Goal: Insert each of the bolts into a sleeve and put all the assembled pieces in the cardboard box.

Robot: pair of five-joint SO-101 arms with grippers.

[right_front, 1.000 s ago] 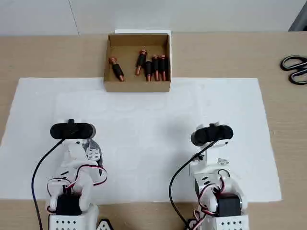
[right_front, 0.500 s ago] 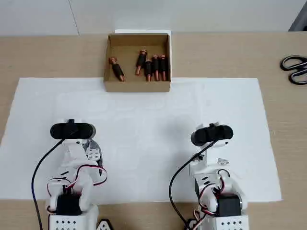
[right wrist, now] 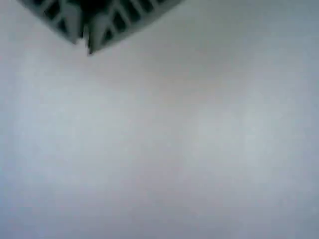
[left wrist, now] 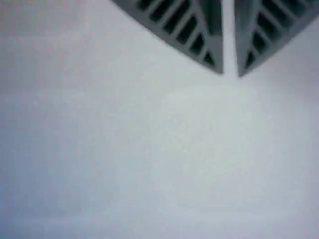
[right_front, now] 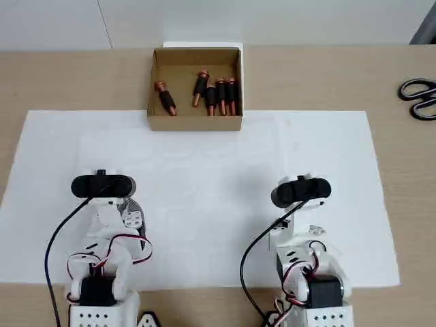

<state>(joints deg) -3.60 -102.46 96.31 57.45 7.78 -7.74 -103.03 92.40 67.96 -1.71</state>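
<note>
Already all five assembled pieces lie inside the cardboard box (right_front: 194,123), each one a black sleeve with a copper-coloured bolt through it. One piece (right_front: 164,98) lies alone toward the box's left side as the high view shows it, tilted across the floor of the box. The other four pieces (right_front: 221,96) lie close together toward the right side, roughly lengthwise and side by side. The leftmost of these leans a little away from its neighbours, and whether they touch one another I cannot tell.

The box is open on top and stands at the far edge of a white sheet of paper (right_front: 204,177), with its near part resting on the sheet. The paper covers the middle of a wooden table (right_front: 68,75). A pair of scissors (right_front: 419,99) lies on the bare wood at the right edge of the high view, well apart from the box.

One arm (right_front: 102,225) and the other arm (right_front: 303,231) sit folded at the near edge of the paper, far from the box. The left gripper (left wrist: 229,72) hangs over plain white paper, its grey ribbed fingers drawn narrow with only a thin slit between them. The right gripper (right wrist: 87,47) is also over the paper, its tips pressed together.
</note>
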